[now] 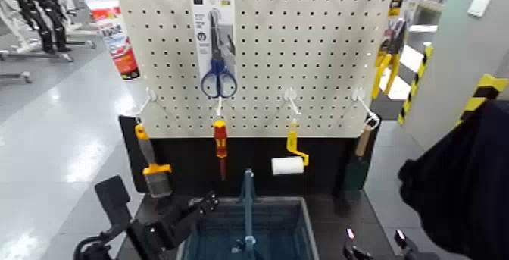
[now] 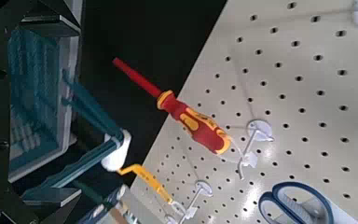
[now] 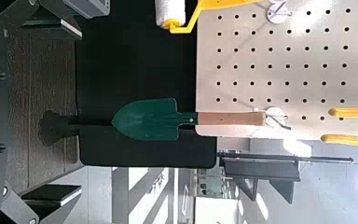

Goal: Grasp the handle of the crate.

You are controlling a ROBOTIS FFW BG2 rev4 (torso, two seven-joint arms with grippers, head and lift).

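Both tools are hanging low, nothing gripped.
Left tool (image 1: 198, 206), fingers apart, is sitting beside the crate (image 1: 284, 229); the handle (image 1: 248, 202), standing upright mid-crate, risks being knocked; right tool (image 1: 373, 244) looking open.

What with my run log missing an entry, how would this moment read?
stage: pre-grasp | left gripper: open, at crate left rim | handle: upright, not grasped | right gripper: open, right of crate
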